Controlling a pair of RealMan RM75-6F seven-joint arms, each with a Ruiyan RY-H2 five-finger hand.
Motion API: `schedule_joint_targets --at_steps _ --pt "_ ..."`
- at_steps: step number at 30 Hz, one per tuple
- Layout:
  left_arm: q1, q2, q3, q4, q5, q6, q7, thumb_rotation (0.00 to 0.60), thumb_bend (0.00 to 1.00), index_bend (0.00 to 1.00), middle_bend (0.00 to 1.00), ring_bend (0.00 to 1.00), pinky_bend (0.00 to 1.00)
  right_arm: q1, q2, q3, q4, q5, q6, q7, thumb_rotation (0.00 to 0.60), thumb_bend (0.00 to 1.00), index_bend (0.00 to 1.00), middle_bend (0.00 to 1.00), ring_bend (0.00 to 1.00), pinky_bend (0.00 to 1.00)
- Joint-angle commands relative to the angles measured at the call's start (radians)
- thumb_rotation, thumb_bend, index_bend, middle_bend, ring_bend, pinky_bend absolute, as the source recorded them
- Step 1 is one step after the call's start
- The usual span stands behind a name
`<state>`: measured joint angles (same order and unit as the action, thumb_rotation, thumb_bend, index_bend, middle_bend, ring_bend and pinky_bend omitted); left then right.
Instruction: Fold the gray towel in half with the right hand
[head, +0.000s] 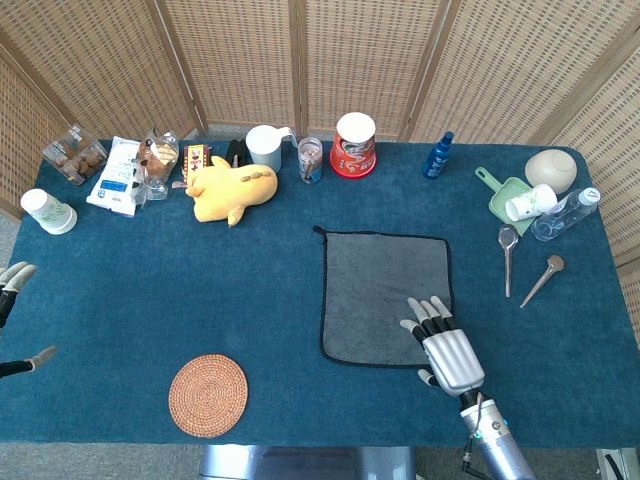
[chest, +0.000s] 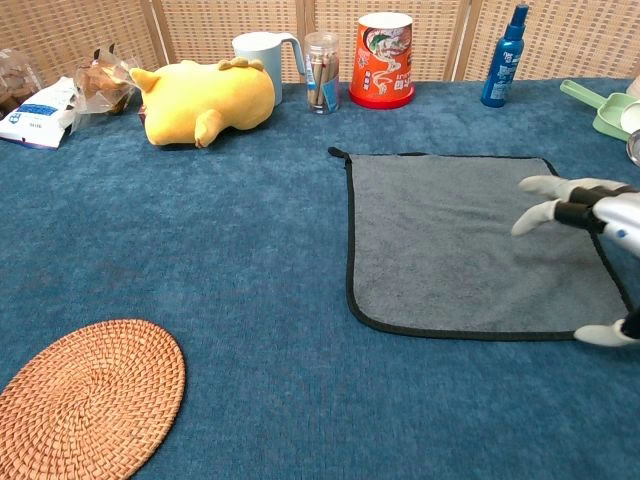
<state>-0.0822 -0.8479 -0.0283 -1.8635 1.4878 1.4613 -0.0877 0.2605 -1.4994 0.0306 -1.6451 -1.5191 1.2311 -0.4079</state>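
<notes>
The gray towel (head: 380, 290) (chest: 460, 235) with a black hem lies flat and unfolded on the blue table, a small loop at its far left corner. My right hand (head: 444, 350) (chest: 590, 215) hovers over the towel's near right corner, fingers spread and holding nothing. In the chest view it enters from the right edge, fingertips over the towel's right part. My left hand (head: 12, 300) shows only as fingertips at the left edge of the head view, apart and empty.
A woven coaster (head: 208, 395) lies near the front left. Along the back stand a yellow plush (head: 232, 187), a mug (head: 265, 146), a red canister (head: 354, 145) and a blue bottle (head: 437, 155). Two spoons (head: 508, 255) and a green scoop (head: 512, 200) lie right of the towel.
</notes>
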Motion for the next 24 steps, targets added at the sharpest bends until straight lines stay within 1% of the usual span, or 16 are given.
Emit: schedule_joint_targets --at_steps 1,9,24 --pt "0.0 0.0 -0.001 0.0 -0.002 0.0 -0.002 0.6 0.11 0.0 0.0 0.0 0.0 0.01 -0.02 0.002 0.002 0.009 -0.012 -0.01 0.6 0.0 0.23 0.0 0.0 0.0" --pt "0.0 0.001 -0.005 0.003 -0.013 -0.004 -0.006 0.6 0.11 0.0 0.0 0.0 0.0 0.039 -0.069 0.003 0.034 -0.009 -0.024 -0.014 0.6 0.0 0.24 0.0 0.0 0.0" --pt "-0.003 -0.004 -0.008 -0.001 -0.024 -0.011 0.01 0.6 0.11 0.0 0.0 0.0 0.0 0.076 -0.101 -0.002 0.073 -0.018 -0.049 0.005 0.6 0.0 0.25 0.0 0.0 0.0"
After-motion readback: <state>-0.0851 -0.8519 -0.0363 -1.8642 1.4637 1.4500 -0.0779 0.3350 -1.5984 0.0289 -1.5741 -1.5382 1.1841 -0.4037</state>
